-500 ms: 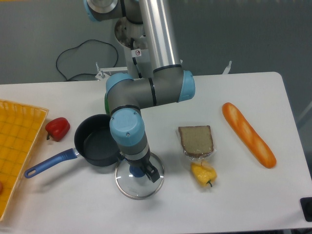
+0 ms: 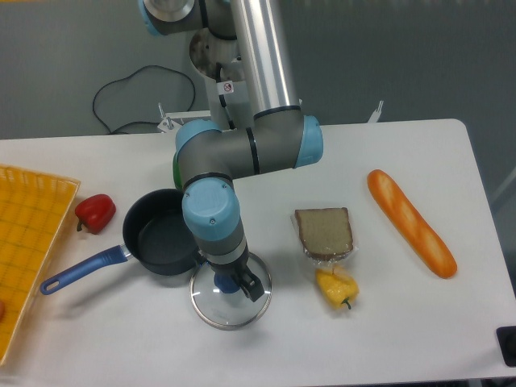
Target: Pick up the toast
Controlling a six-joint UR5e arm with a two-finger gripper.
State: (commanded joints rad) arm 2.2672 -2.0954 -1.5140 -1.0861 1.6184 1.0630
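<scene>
Hovering over the glass lid (image 2: pixel 231 302), the gripper (image 2: pixel 235 285) hides its jaws.

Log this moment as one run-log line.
phase: pre-grasp | gripper: over glass lid, state unclear | toast: on table, untouched, beside yellow pepper | pot: left of lid

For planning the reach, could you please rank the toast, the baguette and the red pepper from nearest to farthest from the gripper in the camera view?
From the gripper:
1. toast, on the baguette's side of the gripper.
2. red pepper, opposite side, beyond the pot.
3. baguette, past the toast, near the table's edge.
</scene>
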